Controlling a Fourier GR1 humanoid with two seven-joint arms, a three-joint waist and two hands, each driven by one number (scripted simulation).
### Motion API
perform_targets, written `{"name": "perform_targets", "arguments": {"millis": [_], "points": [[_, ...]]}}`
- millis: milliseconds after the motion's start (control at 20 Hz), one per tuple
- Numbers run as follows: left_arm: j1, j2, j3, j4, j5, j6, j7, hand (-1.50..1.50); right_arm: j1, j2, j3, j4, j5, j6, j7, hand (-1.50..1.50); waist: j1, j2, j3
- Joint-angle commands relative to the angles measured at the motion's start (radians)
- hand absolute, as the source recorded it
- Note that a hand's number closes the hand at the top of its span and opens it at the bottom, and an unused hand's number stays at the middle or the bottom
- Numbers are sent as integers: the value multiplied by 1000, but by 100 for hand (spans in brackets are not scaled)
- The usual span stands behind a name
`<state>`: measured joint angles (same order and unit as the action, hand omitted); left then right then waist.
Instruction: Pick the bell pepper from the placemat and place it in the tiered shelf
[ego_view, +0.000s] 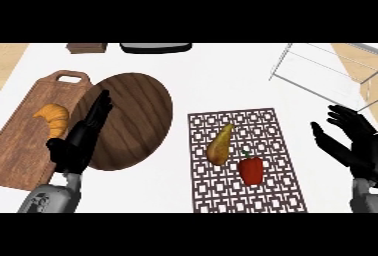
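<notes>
White counter (221, 80), tiered shelf (325, 70) cut off

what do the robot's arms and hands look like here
Both arms end in a black robot hand with slender, segmented fingers and a thumb: the left robot hand and the right robot hand. Behind each wrist sits a grey, rounded forearm with a smooth shell, seen only at the lower edge of the view. No cables or sleeves show.

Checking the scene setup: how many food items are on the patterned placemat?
2: a pear left of center, and a red bell pepper just to its lower right. Both lie on the placemat; nothing appears hidden.
</notes>
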<state>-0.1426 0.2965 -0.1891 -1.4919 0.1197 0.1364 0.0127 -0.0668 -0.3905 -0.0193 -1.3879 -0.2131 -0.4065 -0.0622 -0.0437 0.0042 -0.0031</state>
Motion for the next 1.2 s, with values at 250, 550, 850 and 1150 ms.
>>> {"name": "perform_targets", "arguments": {"millis": [250,550,850,1150], "points": [[-42,-50,-18,115,-71,22,-56,0,206,213,-116,-41,32,-238,-410,-150,26,-5,4],[-52,-42,-3,82,-69,9,1,0,341,83,82,-208,140,-77,-219,-150,29,-6,0],[-17,-64,-27,6,-95,36,32,0,327,-63,199,-446,334,-115,184,-150,44,-7,0],[-69,-70,-19,57,-107,25,25,0,293,-231,266,-636,475,17,563,-150,43,-4,-2]]}}
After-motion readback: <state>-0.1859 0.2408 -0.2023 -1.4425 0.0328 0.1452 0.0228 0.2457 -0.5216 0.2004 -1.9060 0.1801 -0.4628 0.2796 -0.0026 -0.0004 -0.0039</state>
